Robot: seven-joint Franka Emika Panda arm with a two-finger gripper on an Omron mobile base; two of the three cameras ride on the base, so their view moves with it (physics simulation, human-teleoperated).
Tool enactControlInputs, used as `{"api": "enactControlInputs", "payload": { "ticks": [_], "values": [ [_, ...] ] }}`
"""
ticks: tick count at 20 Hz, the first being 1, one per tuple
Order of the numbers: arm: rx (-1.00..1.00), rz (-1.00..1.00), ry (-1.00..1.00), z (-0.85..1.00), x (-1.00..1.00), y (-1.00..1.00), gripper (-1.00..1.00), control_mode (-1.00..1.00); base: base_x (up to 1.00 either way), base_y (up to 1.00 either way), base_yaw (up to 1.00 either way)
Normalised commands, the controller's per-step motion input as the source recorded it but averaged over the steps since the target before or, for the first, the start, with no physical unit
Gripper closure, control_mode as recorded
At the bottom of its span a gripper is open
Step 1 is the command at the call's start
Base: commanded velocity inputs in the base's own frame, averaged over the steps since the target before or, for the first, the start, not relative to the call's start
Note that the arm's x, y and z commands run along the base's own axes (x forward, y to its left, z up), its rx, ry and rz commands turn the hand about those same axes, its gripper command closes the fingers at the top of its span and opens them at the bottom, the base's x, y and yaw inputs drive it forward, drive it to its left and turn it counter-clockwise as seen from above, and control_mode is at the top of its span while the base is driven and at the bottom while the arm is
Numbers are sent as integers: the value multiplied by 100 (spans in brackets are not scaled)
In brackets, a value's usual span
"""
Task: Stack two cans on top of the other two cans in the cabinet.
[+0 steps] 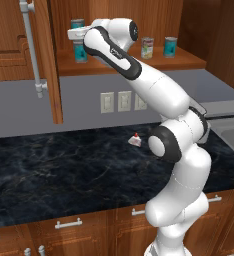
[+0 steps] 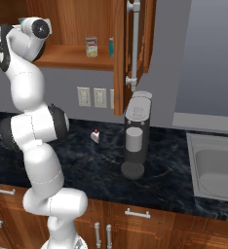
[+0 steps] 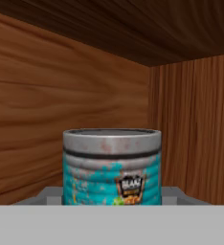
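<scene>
The gripper (image 3: pixel 112 198) is clamped on one upright teal can (image 3: pixel 112 165), its long axis vertical, held above a second teal can (image 1: pixel 80 52) at the left of the cabinet (image 1: pixel 134 64) shelf. Two more cans stand rightward: one cream-green can (image 1: pixel 147 48), one teal tin (image 1: pixel 170 46).

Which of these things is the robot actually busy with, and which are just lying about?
Part of the job:
- hand, shut on a teal can
- lower teal can under it
- cream-labelled can
- right teal can
- cabinet

Lying about:
- coffee machine
- sink
- small white-and-red object on the counter
- wall sockets
</scene>
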Motion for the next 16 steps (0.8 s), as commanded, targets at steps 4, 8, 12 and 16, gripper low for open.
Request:
{"api": "enactControlInputs", "payload": {
  "ticks": [4,8,12,16],
  "values": [
    [0,0,0,-15,0,0,100,-100,0,0,0],
    [0,0,0,-20,0,2,-100,-100,0,0,0],
    [2,0,0,-16,0,2,-100,-100,0,0,0],
    [3,0,0,-9,0,0,-100,-100,0,0,0]
  ]
}}
